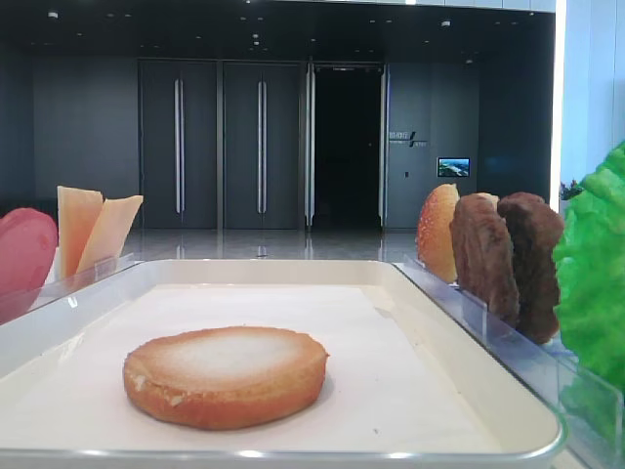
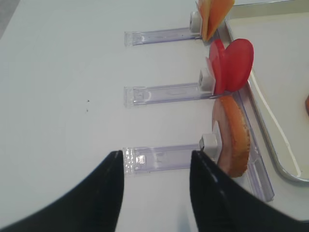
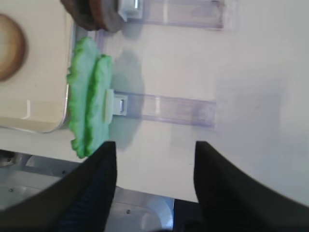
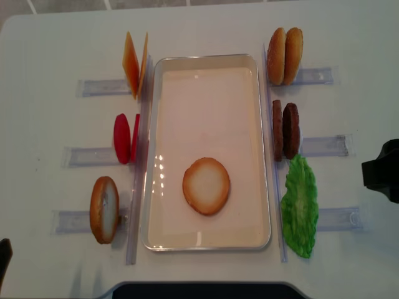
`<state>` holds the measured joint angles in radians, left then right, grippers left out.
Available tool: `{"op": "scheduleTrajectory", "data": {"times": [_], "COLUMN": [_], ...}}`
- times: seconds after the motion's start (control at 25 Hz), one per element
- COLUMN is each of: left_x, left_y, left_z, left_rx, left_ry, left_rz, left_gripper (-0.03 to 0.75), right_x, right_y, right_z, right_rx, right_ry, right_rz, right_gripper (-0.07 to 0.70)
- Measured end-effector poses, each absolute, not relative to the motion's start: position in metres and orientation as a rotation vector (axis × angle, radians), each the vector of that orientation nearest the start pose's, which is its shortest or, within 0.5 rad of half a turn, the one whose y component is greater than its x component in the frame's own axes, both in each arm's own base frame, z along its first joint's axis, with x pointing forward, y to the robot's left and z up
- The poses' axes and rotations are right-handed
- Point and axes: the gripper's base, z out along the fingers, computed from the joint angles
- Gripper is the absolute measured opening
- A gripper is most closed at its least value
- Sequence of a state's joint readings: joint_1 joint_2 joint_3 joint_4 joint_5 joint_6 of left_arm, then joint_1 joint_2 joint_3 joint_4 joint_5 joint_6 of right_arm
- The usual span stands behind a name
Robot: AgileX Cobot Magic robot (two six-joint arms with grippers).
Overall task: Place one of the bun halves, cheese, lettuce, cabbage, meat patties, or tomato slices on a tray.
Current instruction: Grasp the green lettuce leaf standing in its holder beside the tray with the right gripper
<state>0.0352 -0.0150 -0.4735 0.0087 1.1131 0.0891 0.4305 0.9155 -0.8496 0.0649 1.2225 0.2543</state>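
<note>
One bun half (image 4: 206,185) lies flat, pale face up, on the white tray (image 4: 206,106). Standing in racks beside the tray are cheese (image 4: 135,64), tomato slices (image 4: 124,138) and another bun half (image 4: 104,209) on the left. On the right are bun halves (image 4: 285,56), meat patties (image 4: 285,130) and lettuce (image 4: 300,205). Cabbage is out of view. My right gripper (image 3: 155,145) hangs open and empty over bare table, right of the lettuce (image 3: 89,106). My left gripper (image 2: 155,153) is open and empty, left of the racked bun half (image 2: 233,137).
Clear plastic racks (image 4: 324,146) stick out sideways from both long sides of the tray. The table's front edge and a metal base (image 3: 145,208) lie near the right gripper. Bare white tabletop (image 2: 63,72) spreads left of the left racks.
</note>
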Motion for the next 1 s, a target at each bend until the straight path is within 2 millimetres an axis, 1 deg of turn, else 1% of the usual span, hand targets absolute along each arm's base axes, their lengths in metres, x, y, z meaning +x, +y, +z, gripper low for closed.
{"op": "scheduleTrajectory", "data": {"times": [0.2, 0.4, 0.56, 0.84, 1.0], "left_x": [-0.006, -0.006, -0.006, -0.006, -0.006], "left_y": [0.000, 0.000, 0.000, 0.000, 0.000], "left_z": [0.266, 0.266, 0.266, 0.266, 0.266], "left_rx": [0.056, 0.056, 0.056, 0.056, 0.056], "left_ry": [2.108, 2.108, 2.108, 2.108, 2.108], "left_rz": [0.085, 0.085, 0.085, 0.085, 0.085], "left_gripper": [0.345, 0.342, 0.342, 0.342, 0.342], "right_x": [0.119, 0.122, 0.129, 0.136, 0.142], "right_y": [0.084, 0.101, 0.107, 0.114, 0.119], "right_z": [0.310, 0.299, 0.293, 0.292, 0.286], "right_rx": [-0.272, -0.282, -0.266, -0.253, -0.252], "right_ry": [2.823, 2.894, 2.908, 2.863, 2.877], "right_rz": [0.271, 0.243, 0.237, 0.276, 0.265], "right_gripper": [0.379, 0.379, 0.379, 0.379, 0.379]}}
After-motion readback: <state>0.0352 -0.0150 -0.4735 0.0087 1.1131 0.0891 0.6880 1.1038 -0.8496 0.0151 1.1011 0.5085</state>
